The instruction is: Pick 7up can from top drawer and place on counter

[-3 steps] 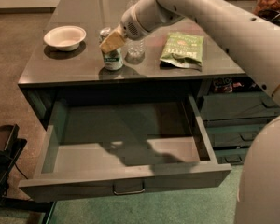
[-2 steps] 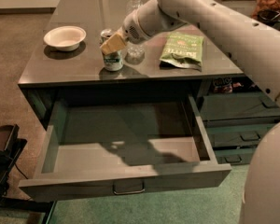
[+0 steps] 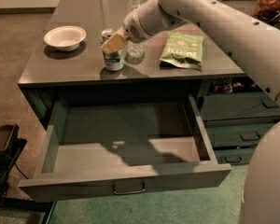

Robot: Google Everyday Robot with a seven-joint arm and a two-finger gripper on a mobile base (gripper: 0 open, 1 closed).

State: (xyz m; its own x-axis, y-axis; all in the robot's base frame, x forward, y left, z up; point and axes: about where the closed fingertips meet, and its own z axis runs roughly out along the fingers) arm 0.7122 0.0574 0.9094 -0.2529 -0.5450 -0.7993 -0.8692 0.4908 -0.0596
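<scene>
**The 7up can stands on the counter with the gripper at it**

Nearest to the camera, the top drawer is pulled far out. Its metal handle sits in the middle of the front panel, and the shadow of the arm lies across its grey floor. To the right of it, the narrower stacked drawers are closed. A dark object is on the floor at the near left; what it is I cannot tell.

Behind the drawer is the counter, dark and glossy. The 7up can stands upright on it, close to the near edge and a little left of the middle. The gripper is at the upper part of the can and covers some of it. Whether it clasps the can or has let it go cannot be told from this view.

Just behind and right of the can stands a clear water bottle, partly hidden by the white arm, which comes in from the right. A green snack bag lies flat further right. A white bowl rests at the left, well apart from the can.
</scene>
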